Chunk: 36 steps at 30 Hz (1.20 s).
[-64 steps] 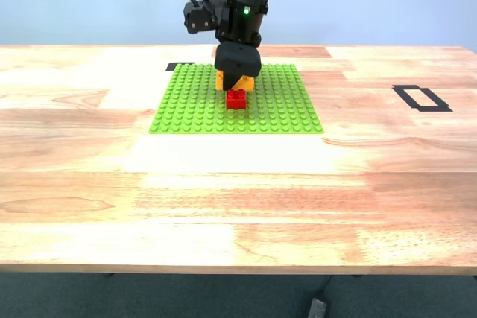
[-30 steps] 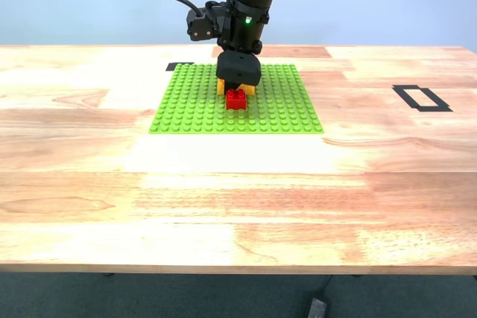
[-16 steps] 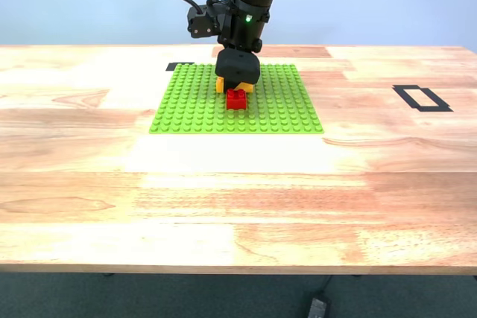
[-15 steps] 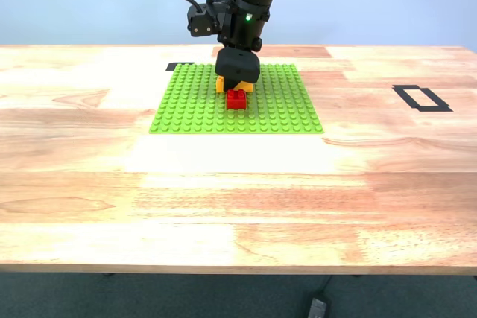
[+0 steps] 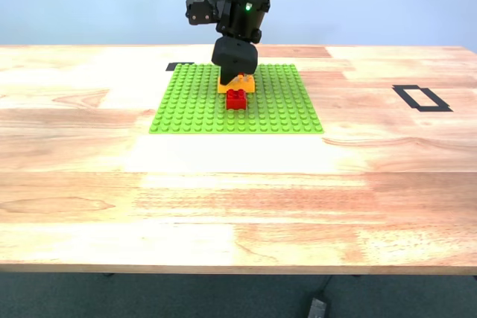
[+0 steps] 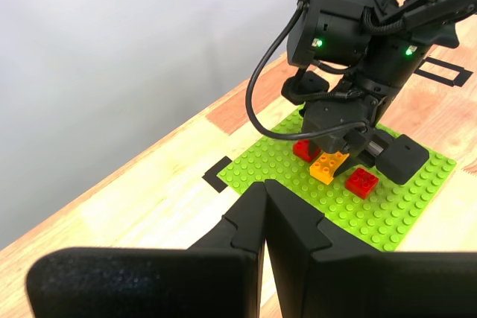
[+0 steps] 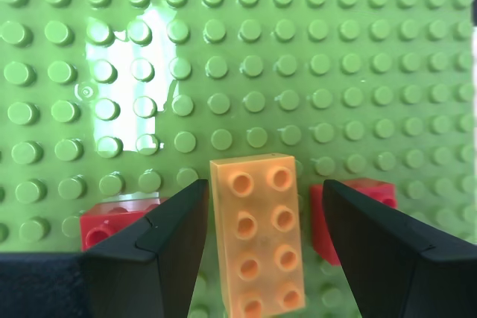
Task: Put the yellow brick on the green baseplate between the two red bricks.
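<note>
The yellow brick (image 7: 257, 243) sits on the green baseplate (image 7: 298, 50), studs up, with a red brick (image 7: 112, 221) on one side and the other red brick (image 7: 318, 214) on the other. My second gripper (image 7: 261, 191) is open and straddles the yellow brick with a gap at each finger. In the exterior view this gripper (image 5: 237, 72) hangs just above the yellow brick (image 5: 246, 82), and only the near red brick (image 5: 237, 99) shows. My first gripper (image 6: 264, 191) is shut on nothing, well away from the plate (image 6: 402, 214).
Black tape outlines a rectangle (image 5: 422, 98) on the wooden table at the exterior view's right. A small black tape mark (image 5: 179, 66) lies at the plate's far corner on the exterior view's left. Bare wood stretches in front of the plate.
The second gripper had pushed the yellow brick down behind the near red brick. It has now risen slightly, and the brick stays on the plate.
</note>
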Tool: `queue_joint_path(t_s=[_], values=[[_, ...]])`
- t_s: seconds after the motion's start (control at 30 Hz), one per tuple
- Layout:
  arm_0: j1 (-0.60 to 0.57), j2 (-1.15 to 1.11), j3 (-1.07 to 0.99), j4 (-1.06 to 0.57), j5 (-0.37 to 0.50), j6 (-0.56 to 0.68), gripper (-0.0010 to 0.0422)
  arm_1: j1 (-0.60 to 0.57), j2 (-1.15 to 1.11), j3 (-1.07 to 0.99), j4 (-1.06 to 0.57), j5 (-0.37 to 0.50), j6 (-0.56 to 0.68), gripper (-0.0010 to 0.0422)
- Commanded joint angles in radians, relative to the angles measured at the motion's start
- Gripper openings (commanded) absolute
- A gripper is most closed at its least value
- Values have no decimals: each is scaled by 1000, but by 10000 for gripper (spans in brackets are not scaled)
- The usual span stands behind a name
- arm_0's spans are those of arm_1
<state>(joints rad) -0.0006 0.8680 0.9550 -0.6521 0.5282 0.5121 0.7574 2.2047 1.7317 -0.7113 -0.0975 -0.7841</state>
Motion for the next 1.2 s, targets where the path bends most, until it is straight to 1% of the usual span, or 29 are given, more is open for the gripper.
queue_joint_path(t_s=[0.03, 0.4, 0.5, 0.63, 0.83, 0.9, 1.03, 1.1, 1.2], values=[[0, 0, 0, 0, 0, 0, 0, 0, -6, 0, -17, 1, 9, 208], [0, 0, 0, -1, 0, 0, 0, -15, -38, 0, -32, 0, 27, 208], [0, 0, 0, -1, 0, 0, 0, -31, -50, 0, -32, 0, 27, 198], [0, 0, 0, 0, 0, 0, 0, -55, -56, -2, -36, -1, 40, 164], [0, 0, 0, 0, 0, 0, 0, -55, -51, -14, -26, -13, 42, 82], [0, 0, 0, 0, -1, 0, 0, -49, -53, -32, -11, -35, 36, 51], [0, 0, 0, 0, -1, 0, 0, -44, -66, -76, 22, -27, 24, -5], [0, 0, 0, 0, 0, 0, 0, -45, -60, -78, 22, -27, 25, 6], [0, 0, 0, 0, -1, 0, 0, -43, -50, -71, 21, -30, 29, 6]])
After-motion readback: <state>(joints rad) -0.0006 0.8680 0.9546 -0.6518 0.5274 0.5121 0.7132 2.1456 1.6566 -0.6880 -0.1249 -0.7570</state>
